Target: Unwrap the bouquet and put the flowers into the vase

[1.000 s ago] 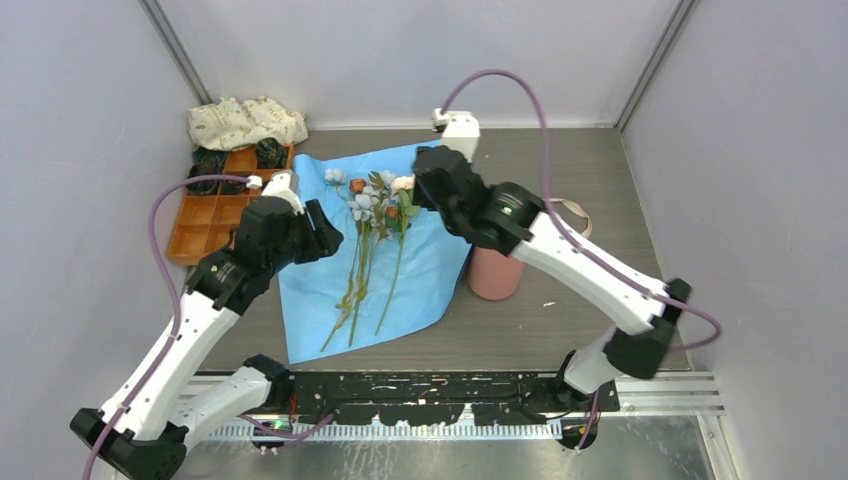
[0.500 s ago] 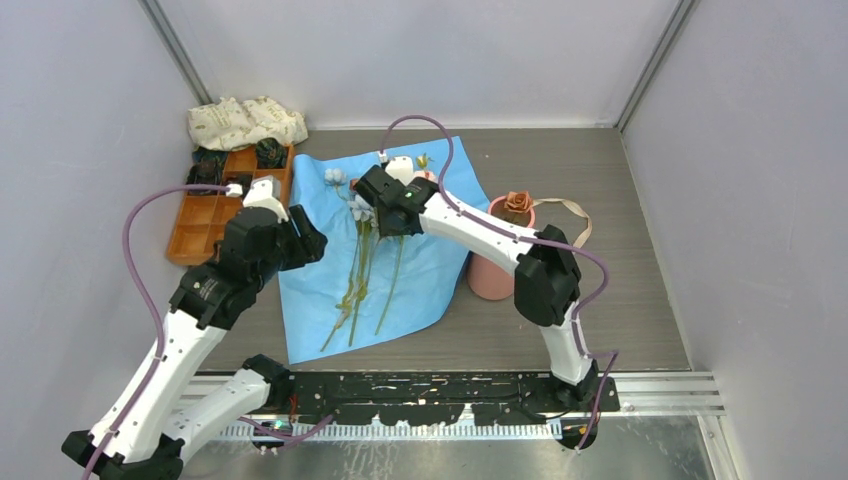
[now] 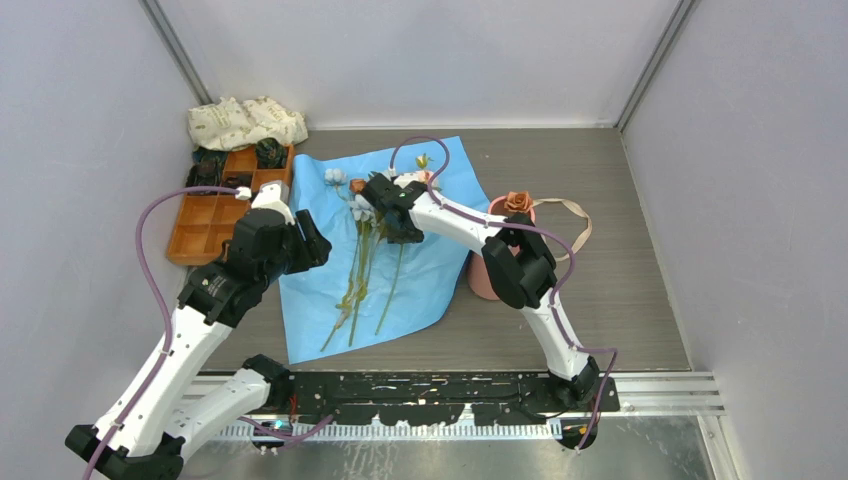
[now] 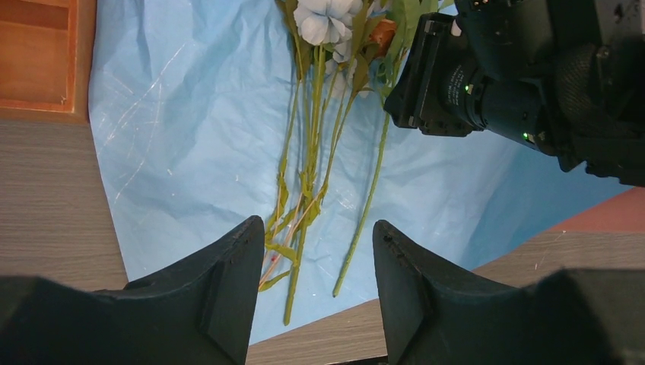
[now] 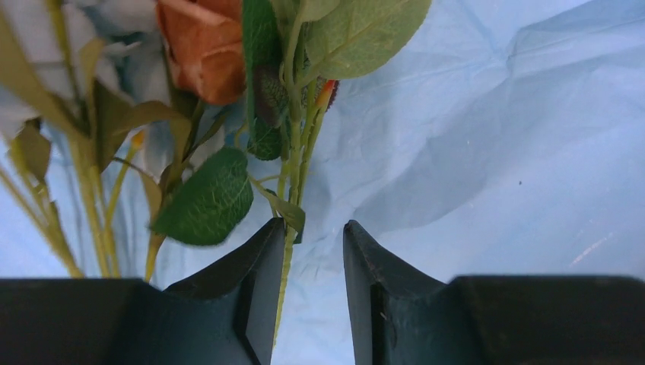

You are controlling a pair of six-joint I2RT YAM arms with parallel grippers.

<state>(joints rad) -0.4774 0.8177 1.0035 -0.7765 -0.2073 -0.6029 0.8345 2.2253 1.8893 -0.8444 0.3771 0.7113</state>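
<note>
The bouquet is unwrapped: its light blue paper point(image 3: 420, 275) lies flat on the table with the flowers point(image 3: 358, 275) on it, stems toward me. My right gripper point(image 3: 398, 232) is down at the flower heads. In the right wrist view its jaws point(image 5: 313, 236) stand a narrow gap apart, and one green stem point(image 5: 293, 190) runs between them against the left finger, below an orange-brown rose point(image 5: 201, 46). My left gripper point(image 3: 310, 240) hovers open over the paper's left side, its jaws point(image 4: 316, 243) empty above the stem ends point(image 4: 304, 228). The salmon-pink vase point(image 3: 488, 280) stands right of the paper and holds one orange-brown rose point(image 3: 517, 202).
An orange compartment tray point(image 3: 205, 225) with dark items sits at the back left, with a cream patterned cloth point(image 3: 245, 122) behind it. A beige ribbon point(image 3: 572, 212) lies right of the vase. Grey walls close in on both sides and at the back.
My right arm came down onto the flower heads, and its jaws narrowed. The rose in the vase came into view. My left arm shifted slightly.
</note>
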